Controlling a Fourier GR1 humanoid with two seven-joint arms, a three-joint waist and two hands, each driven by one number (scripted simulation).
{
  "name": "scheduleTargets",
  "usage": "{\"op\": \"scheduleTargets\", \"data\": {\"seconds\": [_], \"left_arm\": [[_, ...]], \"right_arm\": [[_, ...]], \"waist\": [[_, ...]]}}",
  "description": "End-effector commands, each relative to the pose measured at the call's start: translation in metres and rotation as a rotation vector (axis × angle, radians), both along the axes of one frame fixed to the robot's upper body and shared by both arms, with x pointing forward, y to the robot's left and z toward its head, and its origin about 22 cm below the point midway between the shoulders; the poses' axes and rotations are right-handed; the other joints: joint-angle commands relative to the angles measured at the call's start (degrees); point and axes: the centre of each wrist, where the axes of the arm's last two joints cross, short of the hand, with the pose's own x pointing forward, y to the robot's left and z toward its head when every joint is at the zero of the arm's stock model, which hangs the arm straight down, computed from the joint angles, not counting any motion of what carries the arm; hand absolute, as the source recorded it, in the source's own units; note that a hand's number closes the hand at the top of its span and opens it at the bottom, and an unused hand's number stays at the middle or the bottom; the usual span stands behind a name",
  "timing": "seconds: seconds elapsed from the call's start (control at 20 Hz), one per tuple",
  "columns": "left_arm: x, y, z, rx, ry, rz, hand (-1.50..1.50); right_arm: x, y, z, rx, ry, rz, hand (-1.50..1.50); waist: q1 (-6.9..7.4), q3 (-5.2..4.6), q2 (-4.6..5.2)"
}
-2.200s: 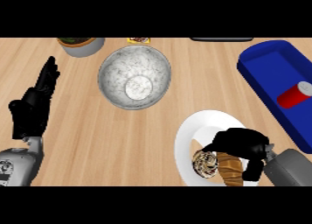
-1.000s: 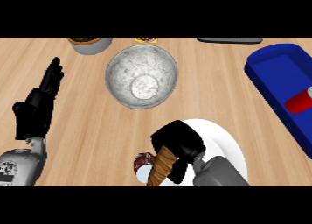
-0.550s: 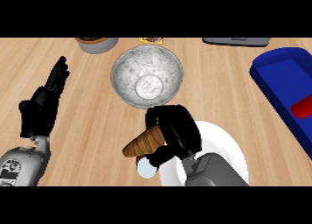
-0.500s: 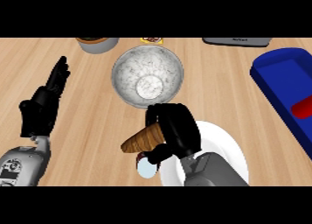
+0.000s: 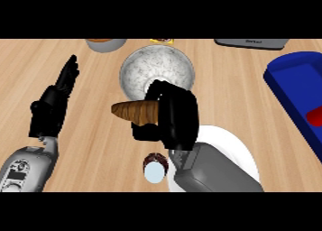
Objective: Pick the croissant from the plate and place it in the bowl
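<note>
Your right hand point(image 5: 173, 115) holds the croissant point(image 5: 138, 111) by the bowl point(image 5: 155, 71); your left hand point(image 5: 51, 103) rests open.

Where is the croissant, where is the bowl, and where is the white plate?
croissant point(image 5: 135, 112): head view, on its brown side left of the right hand.
bowl point(image 5: 155, 68): head view, on its speckled grey inside.
plate point(image 5: 228, 145): head view, on its bare white rim.

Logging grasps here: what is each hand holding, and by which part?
Right hand: the croissant, fingers curled round its right end. Left hand: nothing.
</note>
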Motion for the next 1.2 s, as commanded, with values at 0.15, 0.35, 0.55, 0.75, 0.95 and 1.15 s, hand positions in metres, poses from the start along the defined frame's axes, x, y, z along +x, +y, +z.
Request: {"op": "scheduleTargets", "data": {"seconds": [0.15,0.35,0.55,0.75,0.95,1.15], "left_arm": [[0.009,-0.001,0.002,-0.005,0.005,-0.007,0.0],[0.004,-0.002,0.005,-0.007,-0.014,-0.009,0.0],[0.006,-0.009,-0.004,0.0,-0.02,0.012,0.0],[0.005,0.006,0.005,-0.014,-0.007,0.016,0.0],[0.003,0.003,0.0,-0.01,-0.01,0.037,0.0],[-0.002,0.001,-0.012,-0.022,-0.022,0.059,0.0]], "right_arm": [[0.019,0.03,0.028,0.126,-0.081,-0.196,1.5],[0.043,0.034,0.039,0.146,-0.121,-0.277,1.5],[0.067,0.039,0.037,0.036,-0.18,-0.349,1.5],[0.086,0.034,0.014,-0.076,-0.179,-0.429,1.5],[0.105,0.016,-0.02,-0.22,-0.163,-0.499,1.5],[0.121,-0.004,-0.036,-0.211,-0.149,-0.524,1.5]], "waist": [[0.53,0.0,0.85],[0.78,0.11,0.78],[-0.73,0.11,0.98],[-0.75,0.15,0.87],[-1.92,0.18,1.09],[-3.0,0.25,1.11]]}}
